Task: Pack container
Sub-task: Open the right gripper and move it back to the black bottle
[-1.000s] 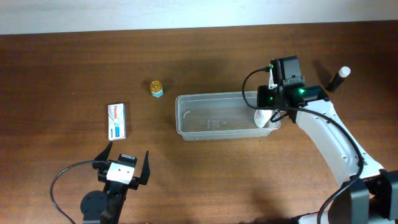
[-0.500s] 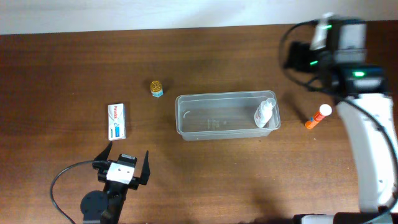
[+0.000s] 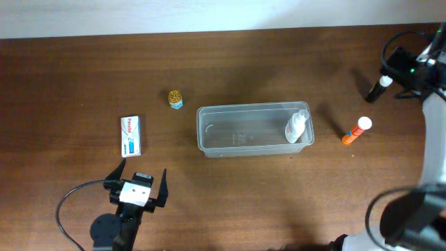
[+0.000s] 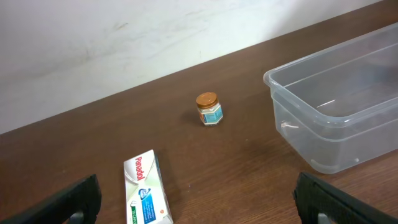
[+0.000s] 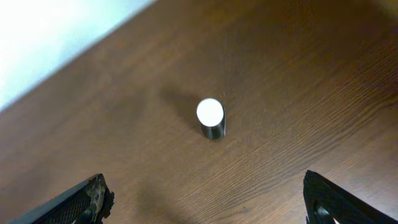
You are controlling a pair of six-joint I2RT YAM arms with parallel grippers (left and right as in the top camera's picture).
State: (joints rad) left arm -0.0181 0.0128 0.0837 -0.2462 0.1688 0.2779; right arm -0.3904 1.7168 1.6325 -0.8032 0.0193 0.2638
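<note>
The clear plastic container [image 3: 237,132] lies mid-table, with a white bottle [image 3: 296,127] leaning in its right end. In the left wrist view its near wall [image 4: 311,149] shows at the right. My left gripper [image 3: 141,177] stands open near the front edge, below the white box [image 3: 131,135], holding nothing. Between its fingers I see the box [image 4: 146,193] ahead. My right gripper [image 5: 208,208] is open and empty at the far right, above a black bottle with a white cap [image 5: 211,118], well away from the container.
A small gold-lidded jar [image 3: 175,99] stands left of the container and shows again [image 4: 209,109] beyond the box. An orange tube with a white cap [image 3: 356,130] lies right of the container. The black bottle [image 3: 380,88] stands near the right arm [image 3: 435,132].
My right gripper opened, leaving the white bottle in the container's right end, and swung up and away to the far right. The left arm stayed still.
</note>
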